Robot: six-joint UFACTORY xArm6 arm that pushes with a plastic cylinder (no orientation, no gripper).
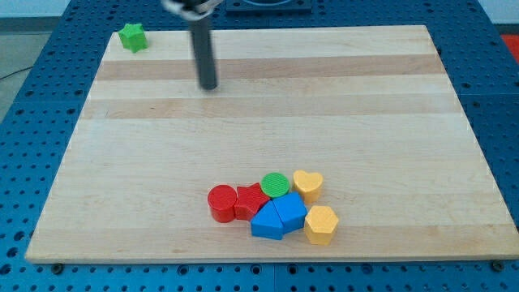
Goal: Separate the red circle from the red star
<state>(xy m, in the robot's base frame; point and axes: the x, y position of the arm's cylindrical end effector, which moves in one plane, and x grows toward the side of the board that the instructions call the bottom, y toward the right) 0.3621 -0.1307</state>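
The red circle (221,203) lies near the view's bottom, touching the red star (250,200) on its right. They are the left end of a tight cluster. My tip (210,85) is far above them toward the view's top, on the bare board, touching no block.
In the cluster, a green circle (275,185), a yellow heart (307,184), two blue blocks (278,217) and a yellow hexagon (320,225) sit right of the star. A green star (132,37) lies at the wooden board's (122,162) top left corner.
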